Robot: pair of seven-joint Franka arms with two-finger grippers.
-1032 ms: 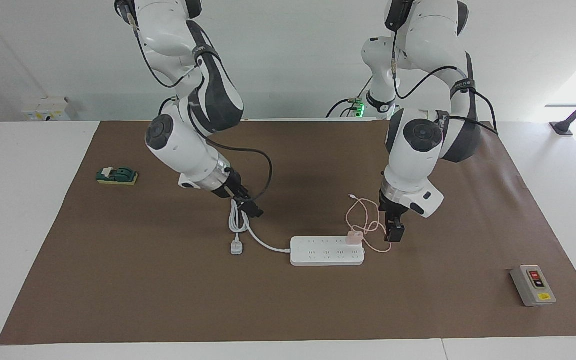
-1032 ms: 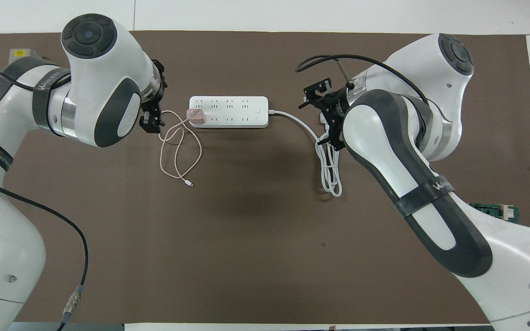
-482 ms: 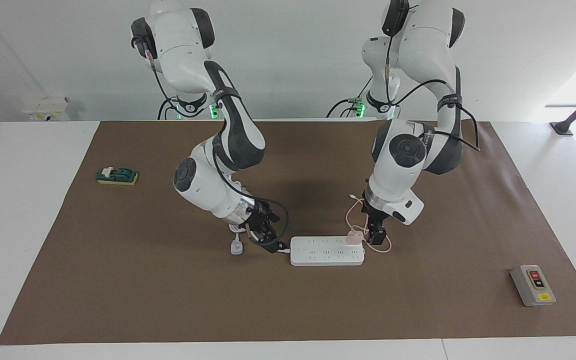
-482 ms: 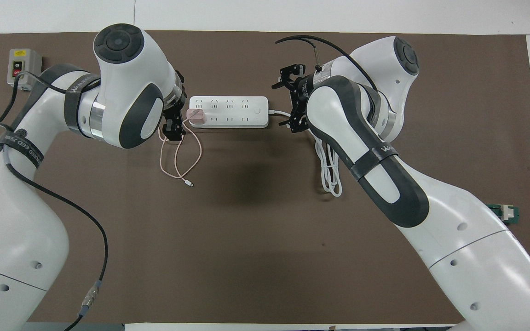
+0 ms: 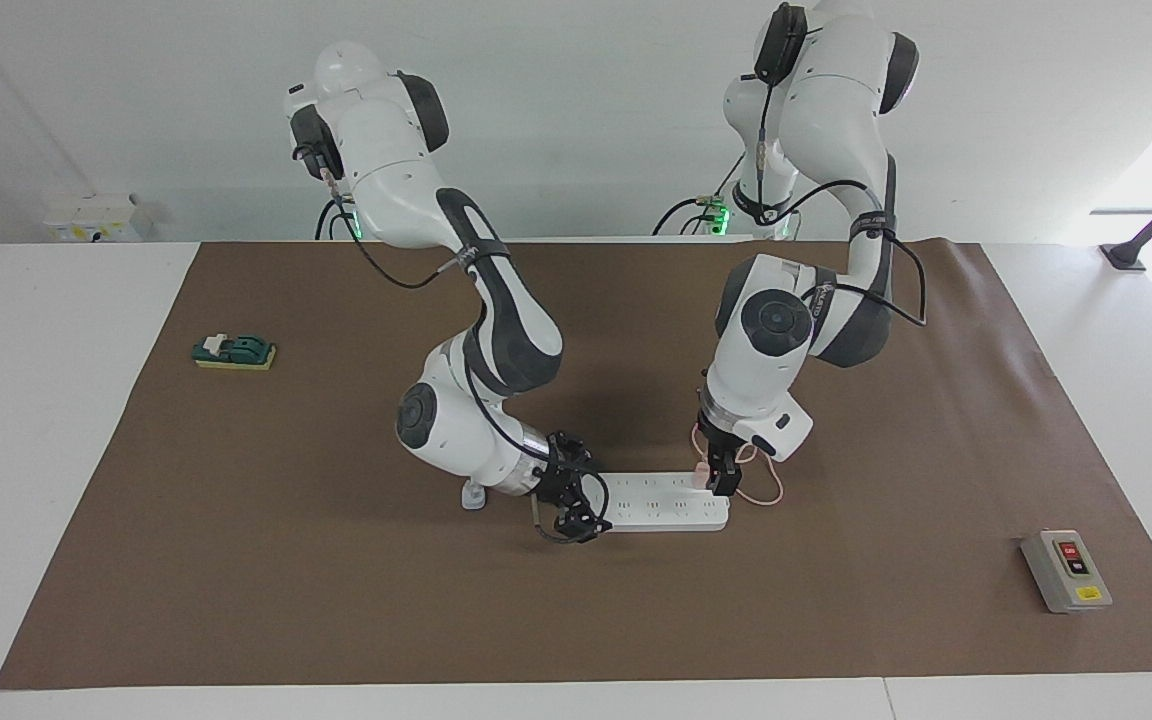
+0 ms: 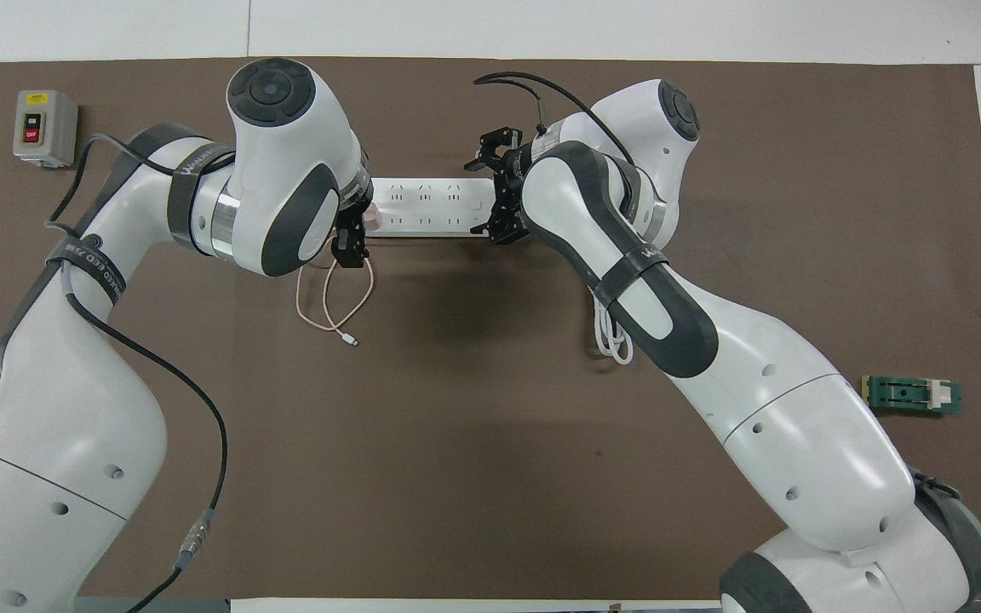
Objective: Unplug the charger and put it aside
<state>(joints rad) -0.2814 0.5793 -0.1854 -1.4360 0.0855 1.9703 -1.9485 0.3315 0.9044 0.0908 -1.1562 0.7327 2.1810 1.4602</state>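
My left gripper (image 5: 720, 482) sits low right at the charger (image 5: 703, 474), which is plugged into the power strip (image 5: 661, 502) at the left arm's end; I can't tell whether my fingers have closed on it. My right gripper (image 5: 576, 505), fingers spread, is down at the strip's other end. The strip's long axis runs between my two hands, so the pull should go straight up.

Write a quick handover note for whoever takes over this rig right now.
Left gripper: down at the charger, jaws state unclear.
Right gripper: at the power strip, at its end toward the right arm, jaws open.
Charger is plugged into the strip at the left arm's end; its pink cable lies coiled nearer the robots.
Done: approach.
Left: pull the charger out, set it aside.
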